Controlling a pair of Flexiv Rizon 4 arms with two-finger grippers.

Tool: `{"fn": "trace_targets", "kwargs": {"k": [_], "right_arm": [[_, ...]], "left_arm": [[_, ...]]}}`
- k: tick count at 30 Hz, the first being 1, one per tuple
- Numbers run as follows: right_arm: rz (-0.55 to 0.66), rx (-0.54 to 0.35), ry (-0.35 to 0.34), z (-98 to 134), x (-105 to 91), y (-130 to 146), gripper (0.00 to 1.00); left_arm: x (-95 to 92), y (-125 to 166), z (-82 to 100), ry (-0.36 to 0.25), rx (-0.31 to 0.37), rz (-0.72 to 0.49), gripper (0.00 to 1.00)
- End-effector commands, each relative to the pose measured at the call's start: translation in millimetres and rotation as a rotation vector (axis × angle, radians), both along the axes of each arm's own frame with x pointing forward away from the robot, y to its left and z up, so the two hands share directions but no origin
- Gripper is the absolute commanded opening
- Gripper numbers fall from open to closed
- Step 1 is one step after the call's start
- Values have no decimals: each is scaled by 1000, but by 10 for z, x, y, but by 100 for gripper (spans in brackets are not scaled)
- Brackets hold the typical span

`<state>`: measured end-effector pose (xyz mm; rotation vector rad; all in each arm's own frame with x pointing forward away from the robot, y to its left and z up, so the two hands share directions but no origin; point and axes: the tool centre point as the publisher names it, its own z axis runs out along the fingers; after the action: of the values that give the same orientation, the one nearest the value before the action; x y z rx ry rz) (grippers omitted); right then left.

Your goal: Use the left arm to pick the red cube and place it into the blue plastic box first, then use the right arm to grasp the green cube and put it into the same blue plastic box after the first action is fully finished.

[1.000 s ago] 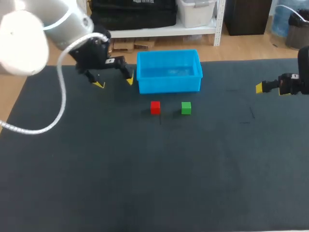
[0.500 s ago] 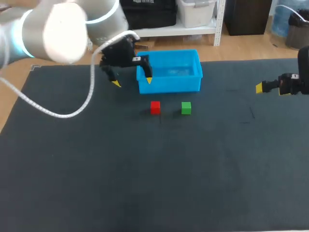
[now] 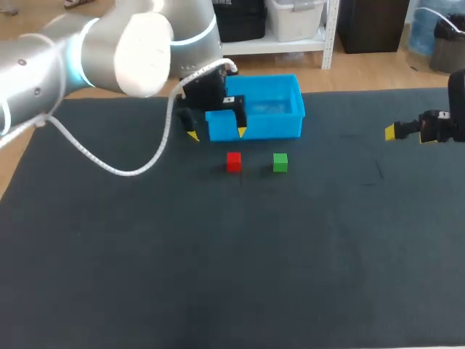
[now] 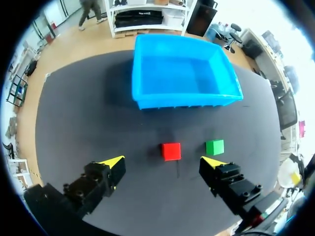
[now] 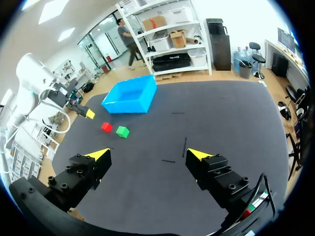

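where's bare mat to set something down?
Free: dark table mat on the robot's side of the small red cube and small green cube; also between green cube and right gripper. Tight: in front of the blue plastic box, where the left gripper hangs.

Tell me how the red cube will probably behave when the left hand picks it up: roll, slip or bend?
The red cube has flat faces and rests flat on the dark mat, so it should not roll. Its straight edges suggest it is stiff. It is small next to the open left hand, so it is probably light.
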<state>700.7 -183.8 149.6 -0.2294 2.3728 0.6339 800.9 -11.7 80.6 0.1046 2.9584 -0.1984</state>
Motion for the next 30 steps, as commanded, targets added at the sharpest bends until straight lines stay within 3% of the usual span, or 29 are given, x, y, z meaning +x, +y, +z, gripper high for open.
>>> {"fn": "trace_targets", "kwargs": {"k": [1, 21, 30], "right_arm": [[2, 1, 0, 0, -1, -5, 100], [2, 1, 0, 0, -1, -5, 100], [2, 1, 0, 0, -1, -5, 100]], "left_arm": [[57, -73, -134, 9, -3, -3, 100], [103, -201, -653, 26, 17, 17, 100], [136, -253, -757, 36, 19, 23, 100]]}}
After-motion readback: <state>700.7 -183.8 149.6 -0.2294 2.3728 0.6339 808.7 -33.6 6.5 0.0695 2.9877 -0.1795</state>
